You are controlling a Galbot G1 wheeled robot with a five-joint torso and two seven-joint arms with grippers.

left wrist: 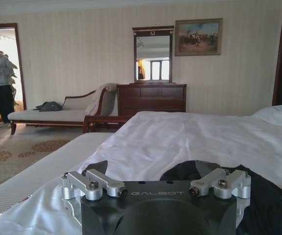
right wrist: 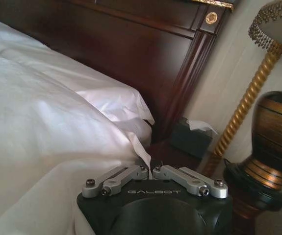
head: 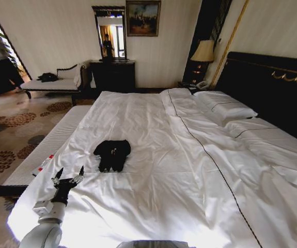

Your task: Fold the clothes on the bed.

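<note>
The clothes (head: 112,154) are a black T-shirt lying in a compact bundle on the white bed (head: 179,186), left of its middle. My left gripper (head: 71,171) hovers open over the sheet near the bed's front left, a short way in front of and left of the bundle, touching nothing. From the left wrist, that gripper (left wrist: 150,169) has its jaws spread, with the black fabric (left wrist: 266,196) just beyond them. My right gripper (right wrist: 149,165) is shut on an edge of the white bedding, beside the dark headboard (right wrist: 131,44).
A pale striped bench (head: 52,142) runs along the bed's left side with a small red-and-white object (head: 42,164) on it. Beyond stand a chaise (head: 55,83) with a dark bundle, a dark dresser (head: 113,75) and a lamp (head: 203,51). Pillows (head: 225,109) lie by the headboard (head: 272,88).
</note>
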